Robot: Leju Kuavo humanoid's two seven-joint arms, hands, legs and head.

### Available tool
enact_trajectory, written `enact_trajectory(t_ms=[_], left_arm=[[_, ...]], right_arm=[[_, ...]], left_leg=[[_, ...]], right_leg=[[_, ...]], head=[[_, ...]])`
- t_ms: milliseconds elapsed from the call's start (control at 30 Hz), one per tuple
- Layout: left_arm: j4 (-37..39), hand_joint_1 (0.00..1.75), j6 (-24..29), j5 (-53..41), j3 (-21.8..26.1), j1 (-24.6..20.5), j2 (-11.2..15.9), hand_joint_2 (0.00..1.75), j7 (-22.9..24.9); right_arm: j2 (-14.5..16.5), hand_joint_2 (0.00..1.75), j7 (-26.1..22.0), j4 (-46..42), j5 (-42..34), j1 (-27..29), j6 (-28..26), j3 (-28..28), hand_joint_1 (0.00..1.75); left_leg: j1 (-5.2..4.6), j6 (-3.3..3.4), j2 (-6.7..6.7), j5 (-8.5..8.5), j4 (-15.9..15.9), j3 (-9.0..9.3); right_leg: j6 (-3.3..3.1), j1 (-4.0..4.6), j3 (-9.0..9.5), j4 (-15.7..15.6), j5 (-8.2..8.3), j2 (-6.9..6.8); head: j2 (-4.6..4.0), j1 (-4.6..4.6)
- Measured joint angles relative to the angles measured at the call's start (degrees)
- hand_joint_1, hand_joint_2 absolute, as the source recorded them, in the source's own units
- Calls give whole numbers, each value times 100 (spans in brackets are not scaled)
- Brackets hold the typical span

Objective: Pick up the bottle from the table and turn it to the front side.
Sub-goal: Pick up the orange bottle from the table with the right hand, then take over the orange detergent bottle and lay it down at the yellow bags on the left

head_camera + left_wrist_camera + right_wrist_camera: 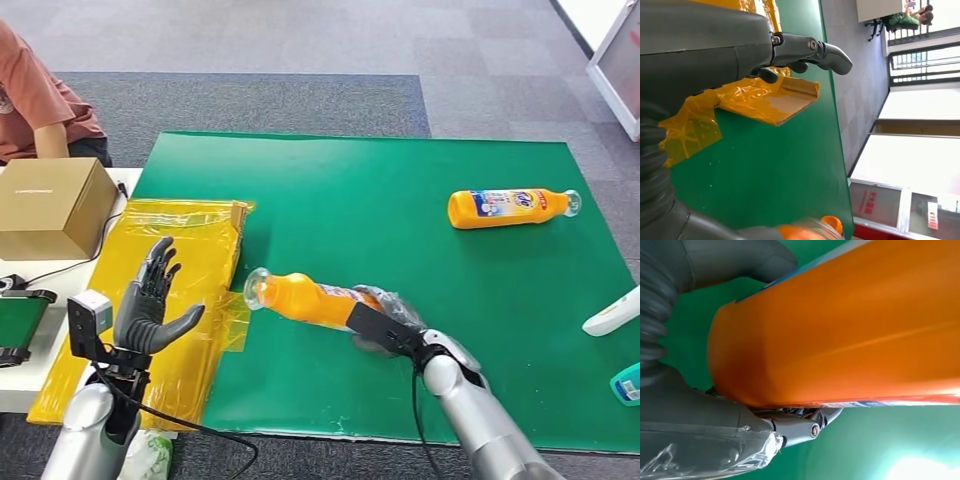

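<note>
orange plastic bottle, stiff, smooth, likely slippery; gripped at base end by right hand; left hand spread, holding nothing.

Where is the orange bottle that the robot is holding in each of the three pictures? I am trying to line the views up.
Head view: the held bottle lies low in the middle, cap pointing left, in the right hand.
Left wrist view: a blurred orange bit at the bottom edge is probably it.
Right wrist view: its orange body takes up most of the frame.
Shared landmark: the green mat.
</note>
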Motion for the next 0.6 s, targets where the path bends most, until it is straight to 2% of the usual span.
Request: enact_trajectory(t_ms=[133,367,433,600], left_arm=[[3,0,62,65,-1,25,68,175,-112],[19,0,175,127,-40,26,156,175,-197],[19,0,207,145,-78,22,170,175,-212],[29,0,48,307,-347,-108,156,175,-34]], right_arm=[[8,175,-384,-557,-1601,443,411,-358,175],[7,175,-580,-1352,-2846,804,420,-624,175],[5,175,-601,-1611,-2910,894,221,-627,175],[17,175,-549,-1989,-2321,978,-408,-476,175]], left_leg=[[0,0,-4,0,0,-19],[0,0,-3,0,0,-32],[0,0,-2,-1,0,-33],[0,-1,-3,0,0,-36]], right_leg=[[0,1,-18,1,0,-1],[0,0,-32,0,0,-1],[0,0,-35,0,0,-1],[-1,0,-38,0,0,-1]], head=[[0,-2],[-1,-1],[0,-2],[0,-2]])
